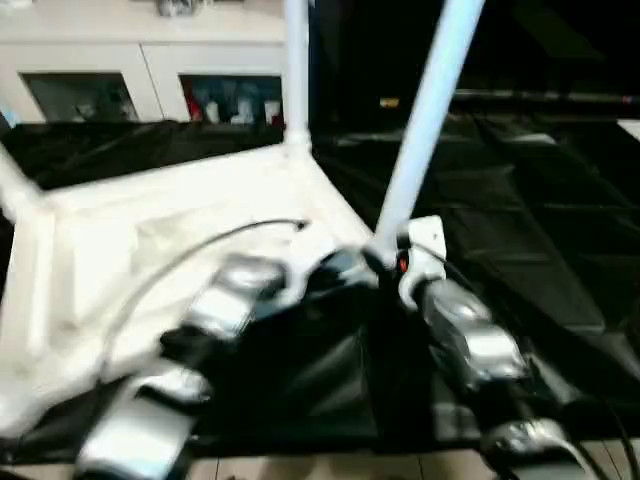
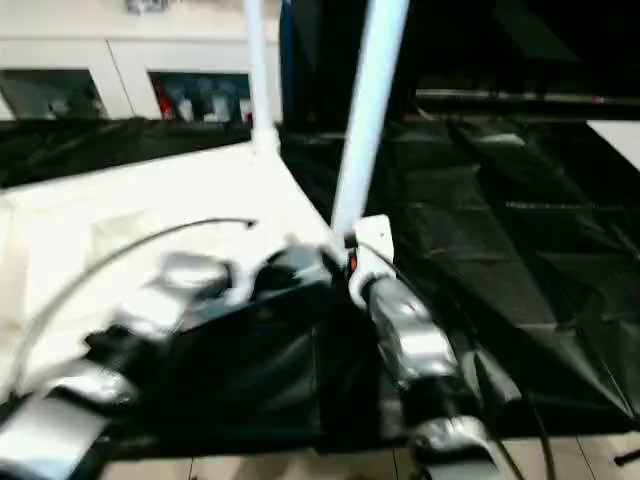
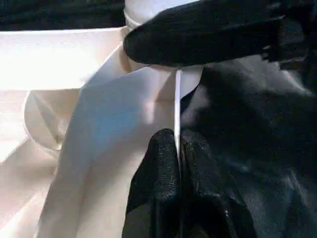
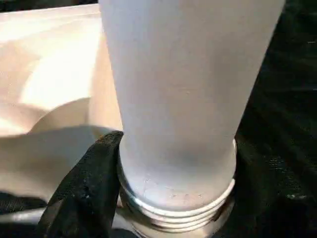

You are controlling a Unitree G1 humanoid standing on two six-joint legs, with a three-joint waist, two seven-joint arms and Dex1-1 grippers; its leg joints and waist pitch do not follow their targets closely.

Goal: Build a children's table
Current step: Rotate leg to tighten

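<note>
The white tabletop (image 1: 150, 240) lies underside up on a black cloth. One white leg (image 1: 296, 70) stands upright in its far corner socket. Another leg's base (image 1: 15, 190) shows at the left edge. A third leg (image 1: 425, 120) leans to the right over the near right corner. My right gripper (image 1: 388, 258) is shut around this leg's lower end, and one finger (image 4: 86, 193) presses beside its threaded end (image 4: 178, 203). My left gripper (image 3: 177, 144) is shut on the tabletop's thin rim (image 3: 177, 99) just beside that corner.
A white cabinet with glass doors (image 1: 150, 70) stands along the back. The black cloth (image 1: 520, 220) spreads wide to the right of the tabletop. A thin grey cable (image 1: 180, 260) arcs over the tabletop from my left arm. Pale floor (image 1: 330, 468) shows at the near edge.
</note>
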